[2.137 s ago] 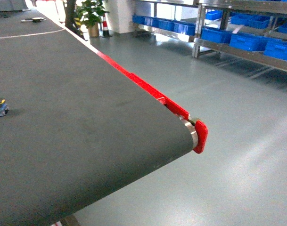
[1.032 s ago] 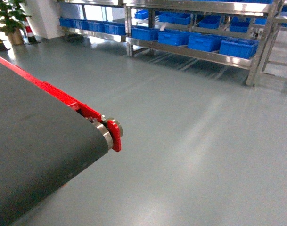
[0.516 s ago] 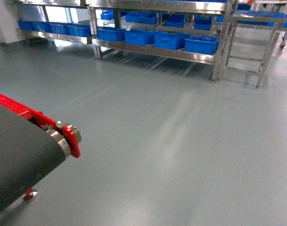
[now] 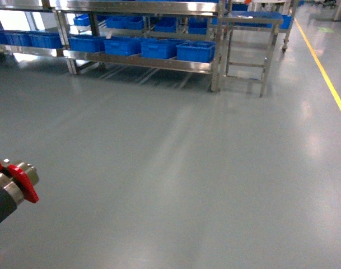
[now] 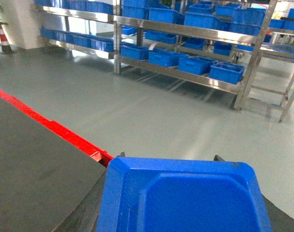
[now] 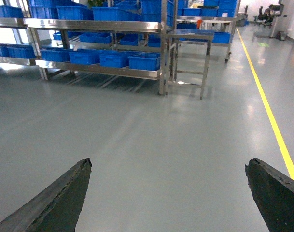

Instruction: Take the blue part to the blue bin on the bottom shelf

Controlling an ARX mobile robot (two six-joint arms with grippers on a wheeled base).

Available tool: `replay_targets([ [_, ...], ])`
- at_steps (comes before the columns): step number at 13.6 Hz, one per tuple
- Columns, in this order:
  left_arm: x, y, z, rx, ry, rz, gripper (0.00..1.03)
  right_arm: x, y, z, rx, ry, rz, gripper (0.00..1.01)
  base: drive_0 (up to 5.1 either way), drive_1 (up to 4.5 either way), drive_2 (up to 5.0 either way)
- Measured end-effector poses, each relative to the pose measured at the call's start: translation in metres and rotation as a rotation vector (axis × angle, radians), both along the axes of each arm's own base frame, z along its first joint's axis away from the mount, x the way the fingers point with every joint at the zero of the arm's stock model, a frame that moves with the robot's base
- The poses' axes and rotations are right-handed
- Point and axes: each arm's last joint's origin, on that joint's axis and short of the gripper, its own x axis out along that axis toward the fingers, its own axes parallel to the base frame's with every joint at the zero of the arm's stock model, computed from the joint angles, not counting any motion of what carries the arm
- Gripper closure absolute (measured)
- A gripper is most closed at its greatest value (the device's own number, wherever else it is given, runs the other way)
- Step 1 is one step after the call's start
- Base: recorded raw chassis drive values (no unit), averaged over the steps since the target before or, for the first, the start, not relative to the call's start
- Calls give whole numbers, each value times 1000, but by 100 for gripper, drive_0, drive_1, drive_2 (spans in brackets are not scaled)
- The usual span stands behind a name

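Note:
In the left wrist view a bright blue squarish part (image 5: 185, 203) with chamfered corners fills the space between my left gripper's (image 5: 170, 156) dark fingers, which are shut on it; only the two fingertips (image 5: 120, 156) poke out past it. My right gripper (image 6: 168, 163) is open over bare floor, holding nothing. Across the floor stands a steel rack whose bottom shelf (image 4: 142, 61) carries a row of blue bins (image 4: 195, 51). I cannot tell which one is the blue bin of the task. Neither gripper shows in the head view.
The dark conveyor belt end with its red side plate (image 4: 22, 182) sits at the lower left, and the belt (image 5: 35, 159) lies under my left arm. A steel table frame (image 4: 246, 61) stands right of the rack. A yellow floor line (image 4: 327, 73) runs along the right.
The head view has swung right: the conveyor belt has slid off to the lower left corner, and the rack with blue bins has moved to the upper left.

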Motion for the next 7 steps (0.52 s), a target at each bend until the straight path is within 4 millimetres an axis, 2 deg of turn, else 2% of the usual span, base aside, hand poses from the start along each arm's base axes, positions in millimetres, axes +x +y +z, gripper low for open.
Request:
replay_targets([
  [7,0,0,0,0,0,0,60,0,0,0,0,0,0,3,-156,-156,-156],
])
